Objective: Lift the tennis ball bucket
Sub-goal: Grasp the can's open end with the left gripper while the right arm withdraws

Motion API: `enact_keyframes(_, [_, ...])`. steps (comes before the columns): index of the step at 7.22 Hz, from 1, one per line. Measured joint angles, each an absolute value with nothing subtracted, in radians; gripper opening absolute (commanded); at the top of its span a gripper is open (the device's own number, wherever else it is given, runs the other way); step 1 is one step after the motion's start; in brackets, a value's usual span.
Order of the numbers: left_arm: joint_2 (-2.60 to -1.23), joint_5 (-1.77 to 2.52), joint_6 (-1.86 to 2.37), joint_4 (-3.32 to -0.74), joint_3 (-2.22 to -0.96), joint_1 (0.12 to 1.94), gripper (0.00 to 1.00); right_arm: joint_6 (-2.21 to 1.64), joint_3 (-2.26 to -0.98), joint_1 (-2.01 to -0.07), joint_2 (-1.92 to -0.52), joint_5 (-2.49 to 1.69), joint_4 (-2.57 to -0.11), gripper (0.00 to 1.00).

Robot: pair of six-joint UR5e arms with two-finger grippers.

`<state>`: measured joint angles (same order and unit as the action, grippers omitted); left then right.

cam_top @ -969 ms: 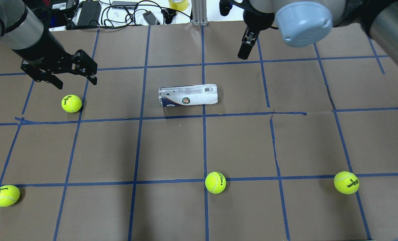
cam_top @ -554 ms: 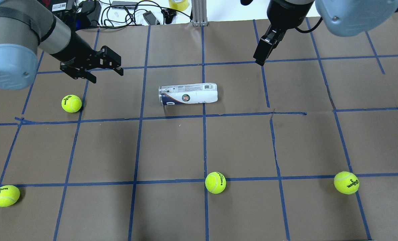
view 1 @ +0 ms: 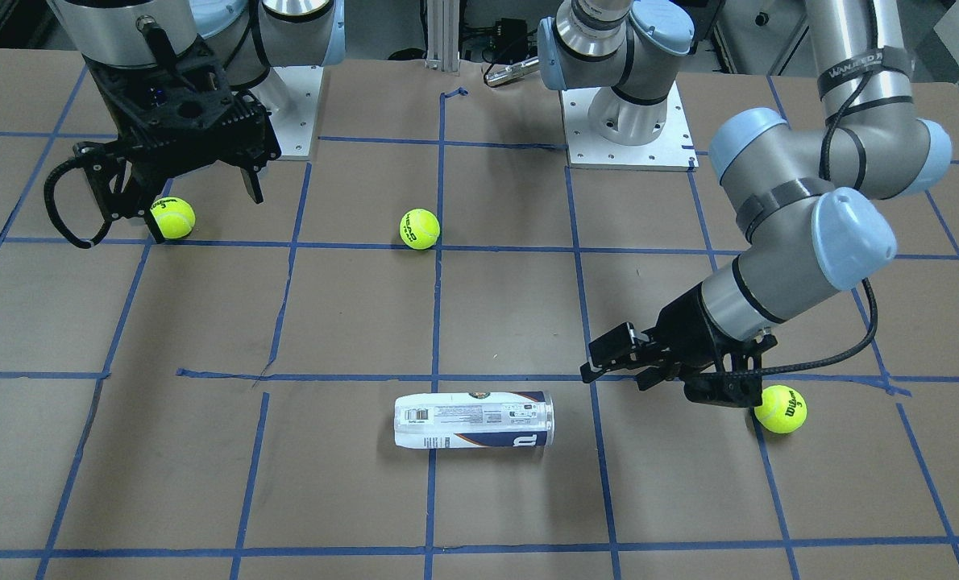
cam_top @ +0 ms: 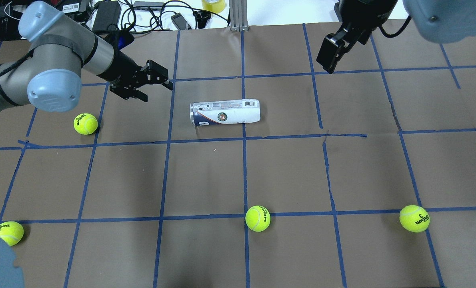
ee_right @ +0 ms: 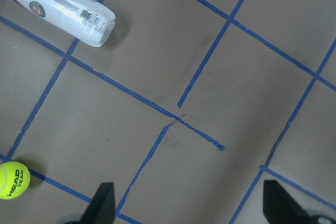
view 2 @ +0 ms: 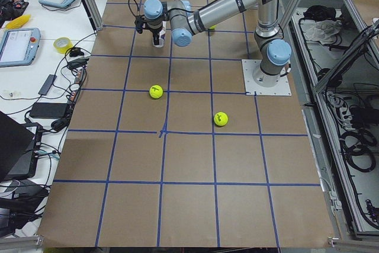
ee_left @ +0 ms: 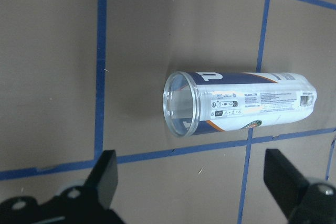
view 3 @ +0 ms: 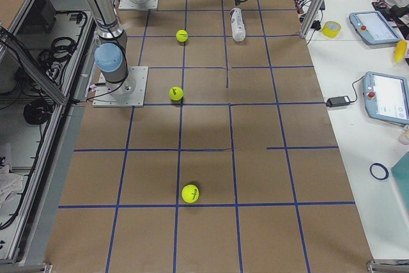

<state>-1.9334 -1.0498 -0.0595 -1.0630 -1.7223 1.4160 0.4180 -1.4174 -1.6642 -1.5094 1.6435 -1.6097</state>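
Now the can [cam_top: 225,113] lies on its side where it was, just past the middle of the table [cam_top: 286,172] toward the far edge. The left gripper [cam_top: 158,92], spread wide, has swung in from the left edge to hover near its clear-rimmed end, so a grasp looks close, and the right gripper [cam_top: 329,66], also spread, has risen and shifted to the right. Along the near edge the middle ball [cam_top: 257,218] reads "Wilson" and the corner ball [cam_top: 414,218] "Wilson 3"; farther out, the can's label shows a barcode and round logo, its small print unreadable.
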Motion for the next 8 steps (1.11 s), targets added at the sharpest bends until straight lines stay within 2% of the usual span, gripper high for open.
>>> enact_keyframes(3, [-2.043,-0.93,-0.057,-1.004,-1.723,1.428,1.0,0.11,-1.418,-1.657,-1.521,1.615,-1.611,1.0])
enact_keyframes(6, [-2.114,-0.875,-0.054,-0.954,-1.723,1.475,1.0,0.022,-1.419,-1.608,-1.538,1.564,-1.594,1.0])
enact_keyframes(7, [-2.125,-0.871,-0.05,-0.947,-1.723,1.49,0.86,0.015,-1.419,-1.59,-1.548,1.553,-1.575,1.0])
enact_keyframes(8, [-2.132,-0.87,-0.045,-0.942,-1.723,1.501,0.37,-0.001,-1.419,-1.581,-1.562,1.548,-1.555,1.0])
